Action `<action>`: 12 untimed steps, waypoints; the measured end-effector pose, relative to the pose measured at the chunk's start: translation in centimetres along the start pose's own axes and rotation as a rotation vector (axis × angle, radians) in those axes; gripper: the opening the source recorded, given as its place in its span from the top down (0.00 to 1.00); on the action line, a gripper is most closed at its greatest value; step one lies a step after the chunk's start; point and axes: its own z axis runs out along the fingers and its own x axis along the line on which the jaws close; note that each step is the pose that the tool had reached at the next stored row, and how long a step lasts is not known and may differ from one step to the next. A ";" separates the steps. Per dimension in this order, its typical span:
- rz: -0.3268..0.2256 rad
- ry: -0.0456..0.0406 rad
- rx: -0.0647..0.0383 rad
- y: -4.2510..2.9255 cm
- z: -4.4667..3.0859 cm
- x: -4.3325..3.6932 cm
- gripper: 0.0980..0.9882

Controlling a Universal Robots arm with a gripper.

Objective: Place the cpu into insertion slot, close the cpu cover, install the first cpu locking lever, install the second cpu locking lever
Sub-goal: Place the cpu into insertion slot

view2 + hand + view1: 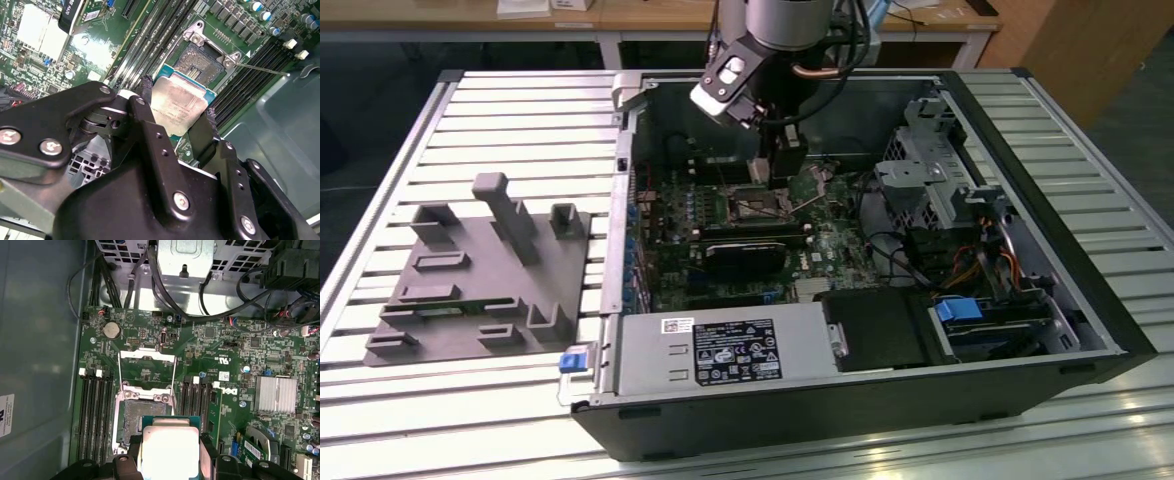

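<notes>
Jaws were clamped on two opposite edges of the cpu [182, 107], holding it flat above the motherboard [225, 340] and just beside the insertion slot [205, 62]. The cpu cover [147, 355] stood swung open, leaving the socket bare. To my eye, the chip wanted squaring up and centring over the slot, then lowering straight down, never sliding across the contacts.

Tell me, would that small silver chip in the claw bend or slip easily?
Probably stiff: the cpu looks flat though held only by two edges in the gripper. Its smooth metal top may be slippery; being thin, it's likely light.
</notes>
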 end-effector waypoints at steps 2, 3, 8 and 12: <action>0.000 0.0001 0.002 0.00 0.07 0.00 0.51; 0.000 0.0001 0.003 0.00 0.11 0.00 0.51; 0.001 0.0003 0.006 -0.01 0.25 -0.01 0.51; 0.001 0.0005 0.009 -0.02 0.41 -0.01 0.51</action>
